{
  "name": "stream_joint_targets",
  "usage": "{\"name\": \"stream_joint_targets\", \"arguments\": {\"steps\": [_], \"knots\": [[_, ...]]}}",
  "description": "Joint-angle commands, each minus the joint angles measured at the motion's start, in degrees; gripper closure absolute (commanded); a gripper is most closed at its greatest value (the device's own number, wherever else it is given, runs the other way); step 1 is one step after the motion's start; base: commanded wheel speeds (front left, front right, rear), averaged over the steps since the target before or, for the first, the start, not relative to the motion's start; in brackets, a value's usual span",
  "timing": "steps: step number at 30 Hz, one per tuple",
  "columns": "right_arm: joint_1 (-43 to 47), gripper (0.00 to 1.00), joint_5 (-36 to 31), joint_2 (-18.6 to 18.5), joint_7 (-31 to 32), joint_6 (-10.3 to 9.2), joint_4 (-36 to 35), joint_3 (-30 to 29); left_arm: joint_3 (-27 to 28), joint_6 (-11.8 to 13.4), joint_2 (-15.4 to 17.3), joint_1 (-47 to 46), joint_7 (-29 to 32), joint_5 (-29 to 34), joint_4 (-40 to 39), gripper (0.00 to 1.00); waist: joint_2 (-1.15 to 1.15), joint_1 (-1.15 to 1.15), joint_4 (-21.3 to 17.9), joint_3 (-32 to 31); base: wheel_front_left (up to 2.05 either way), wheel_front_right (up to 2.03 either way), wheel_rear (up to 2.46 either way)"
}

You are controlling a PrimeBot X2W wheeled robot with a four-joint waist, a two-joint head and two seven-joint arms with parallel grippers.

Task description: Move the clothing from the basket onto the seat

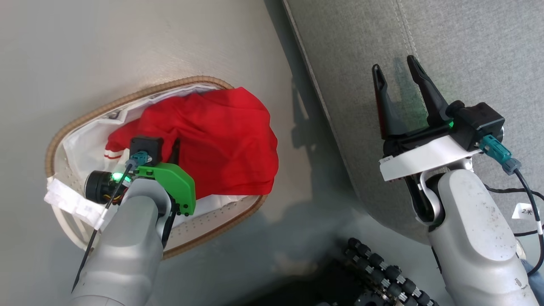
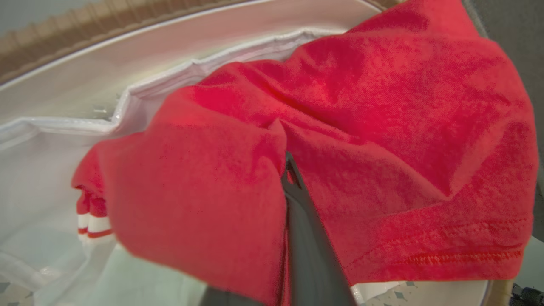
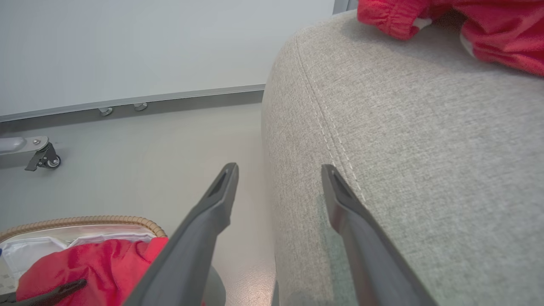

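While the left gripper (image 2: 291, 170) is pinched tight on the clothing (image 1: 221, 140), that crumpled bright red heap lies lengthwise along the basket (image 1: 85, 117), white-striped cuff pointing left, hem spilling over the rim toward the seat (image 1: 467, 51); right gripper (image 1: 397, 70) hangs there, fingers spread.

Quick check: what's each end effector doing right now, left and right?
Left end effector: closed on the red clothing in the basket.
Right end effector: open, empty, over the seat.

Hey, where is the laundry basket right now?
In the head view the basket sits on the floor at left, beside the grey seat, with the red clothing heaped inside it.
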Motion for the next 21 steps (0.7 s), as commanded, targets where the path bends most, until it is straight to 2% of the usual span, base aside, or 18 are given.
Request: {"name": "stream_joint_targets", "arguments": {"steps": [1, 7, 13, 21], "knots": [[0.0, 0.00, -0.8, -0.1, -0.3, -0.08, 0.4, -0.4, -0.4, -0.1, 0.1, 0.6, -0.5, 0.6, -0.5, 1.00, 0.00, -0.01, 1.2, -1.8, 0.00, 0.00, 0.00], [1.8, 0.00, -3.6, -0.1, -0.3, -0.08, 1.4, -2.1, -1.2, 0.1, 0.3, 2.5, -0.4, 1.9, -5.9, 1.00, 0.00, -0.01, 4.0, -7.4, 0.00, 0.00, 0.00], [4.3, 0.00, -6.5, -0.2, -0.3, -0.08, 2.5, -4.2, -1.5, -0.1, -0.1, 5.2, -0.4, 3.3, -14.9, 1.00, 0.00, -0.01, 7.3, -15.0, 0.00, 0.00, 0.00], [9.0, 0.00, -9.5, -0.2, -0.3, -0.08, 4.0, -5.9, -5.9, -0.5, 1.7, 7.5, -0.4, 8.3, -25.5, 1.00, 0.00, -0.01, 11.0, -26.6, 0.00, 0.00, 0.00]]}}
